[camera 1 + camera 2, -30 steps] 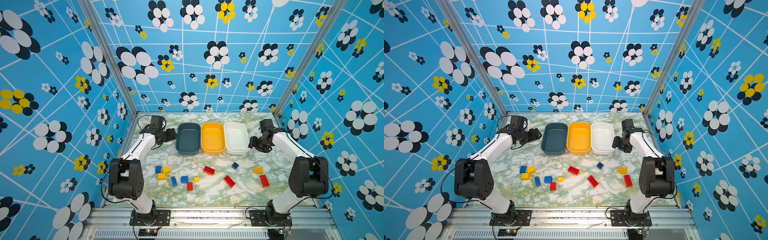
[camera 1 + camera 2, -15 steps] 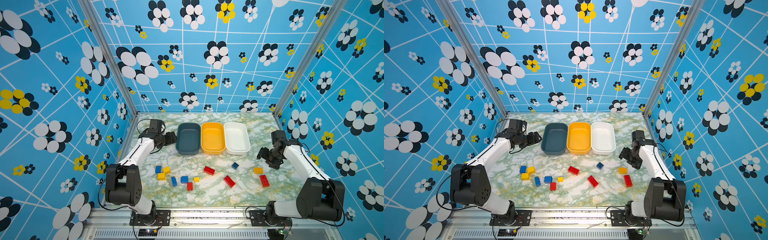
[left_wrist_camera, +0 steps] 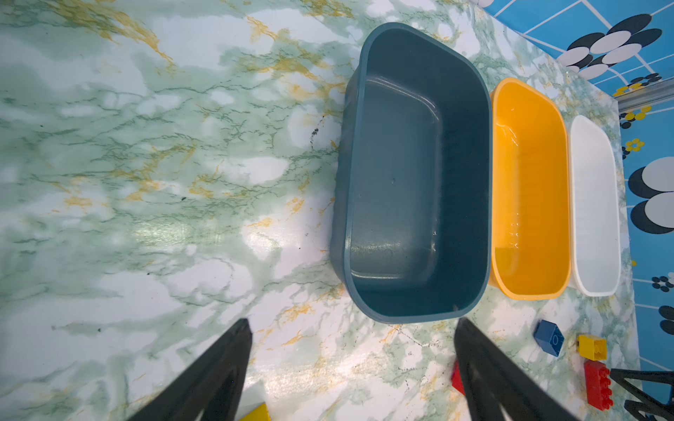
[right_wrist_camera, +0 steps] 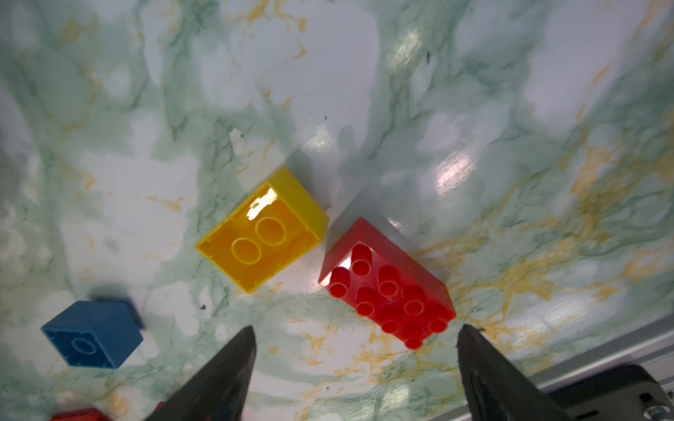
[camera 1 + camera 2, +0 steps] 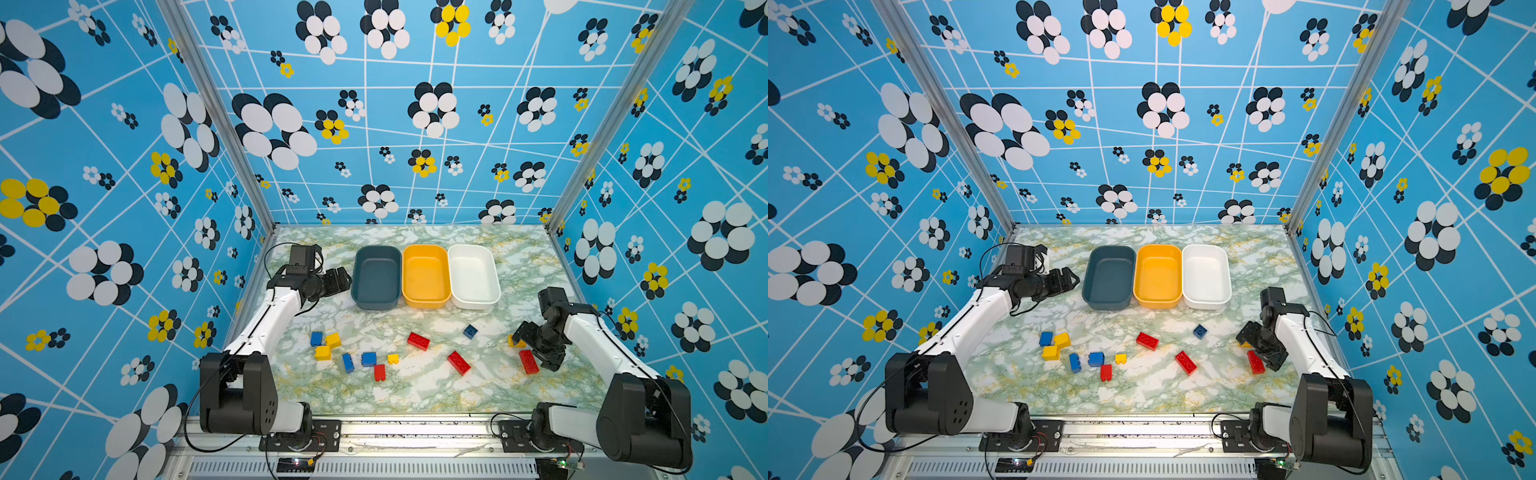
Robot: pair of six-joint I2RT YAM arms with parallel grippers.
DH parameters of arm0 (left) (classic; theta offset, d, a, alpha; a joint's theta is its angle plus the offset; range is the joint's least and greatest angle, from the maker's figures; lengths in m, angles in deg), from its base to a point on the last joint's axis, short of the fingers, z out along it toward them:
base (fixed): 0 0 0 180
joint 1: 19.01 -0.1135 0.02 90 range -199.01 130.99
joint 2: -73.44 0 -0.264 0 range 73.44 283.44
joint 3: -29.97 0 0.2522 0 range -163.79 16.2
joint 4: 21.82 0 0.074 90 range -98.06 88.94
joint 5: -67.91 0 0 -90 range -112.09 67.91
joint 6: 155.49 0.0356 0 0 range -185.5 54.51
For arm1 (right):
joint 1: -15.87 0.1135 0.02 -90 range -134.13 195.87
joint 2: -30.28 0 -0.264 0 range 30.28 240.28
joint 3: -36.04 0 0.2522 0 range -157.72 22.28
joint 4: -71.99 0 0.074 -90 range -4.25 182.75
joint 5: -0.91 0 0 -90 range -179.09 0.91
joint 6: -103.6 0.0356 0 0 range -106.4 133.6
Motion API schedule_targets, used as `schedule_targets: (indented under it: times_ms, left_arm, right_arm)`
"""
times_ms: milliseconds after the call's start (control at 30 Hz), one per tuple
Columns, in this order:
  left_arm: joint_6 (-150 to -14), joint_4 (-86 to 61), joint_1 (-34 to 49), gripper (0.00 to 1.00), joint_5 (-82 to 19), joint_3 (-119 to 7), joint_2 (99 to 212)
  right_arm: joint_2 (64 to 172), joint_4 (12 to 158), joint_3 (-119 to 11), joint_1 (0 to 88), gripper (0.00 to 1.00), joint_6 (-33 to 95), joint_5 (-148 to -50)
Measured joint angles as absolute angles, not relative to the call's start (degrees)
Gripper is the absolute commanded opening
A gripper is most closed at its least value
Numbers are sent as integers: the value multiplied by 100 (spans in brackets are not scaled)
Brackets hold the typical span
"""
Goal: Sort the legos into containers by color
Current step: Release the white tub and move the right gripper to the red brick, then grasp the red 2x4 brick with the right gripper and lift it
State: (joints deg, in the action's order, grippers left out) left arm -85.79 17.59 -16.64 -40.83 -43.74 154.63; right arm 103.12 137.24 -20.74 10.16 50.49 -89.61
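Three empty containers stand in a row at the back: teal (image 5: 376, 276), yellow-orange (image 5: 426, 274) and white (image 5: 473, 274). Red, blue and yellow legos lie scattered on the marble table in front of them. My right gripper (image 5: 527, 348) hovers open at the right, over a red brick (image 4: 386, 291) and an upside-down yellow brick (image 4: 262, 233). Neither brick sits between its fingertips (image 4: 470, 339). A blue brick (image 4: 93, 333) lies further off. My left gripper (image 5: 343, 280) is open and empty just left of the teal container (image 3: 401, 164).
A cluster of blue, yellow and red bricks (image 5: 348, 362) lies at the front left, and two red bricks (image 5: 418, 340) lie mid-table. A lone blue brick (image 5: 470, 331) sits before the white container. Patterned walls enclose the table (image 5: 415, 395) on three sides.
My right arm has swung from beside the white container toward the front right, down over the yellow and red bricks, with its jaws opening wider. The left gripper has barely shifted.
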Motion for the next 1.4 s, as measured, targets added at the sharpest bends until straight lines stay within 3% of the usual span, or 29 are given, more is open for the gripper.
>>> schedule_targets:
  times_ms: [367, 633, 1300, 1400]
  left_arm:
    - [-8579, 1759, -1671, 90, -4124, -4374, 15465]
    - [-8581, 1759, -1671, 91, -4164, -4374, 15465]
    - [-8601, 1715, -1671, 92, -4220, -4118, 15378]
    - [-8603, 1713, -1671, 92, -4229, -4116, 15323]
  right_arm:
    - [10196, 13193, -1834, 1016, 97, 4826, -8665]
    - [10126, 12815, -1565, 1016, 97, 4657, -8836]
    - [9615, 12668, -1132, 1337, 80, 4795, -9133]
    - [9779, 12721, -1139, 1466, 73, 4810, -9085]
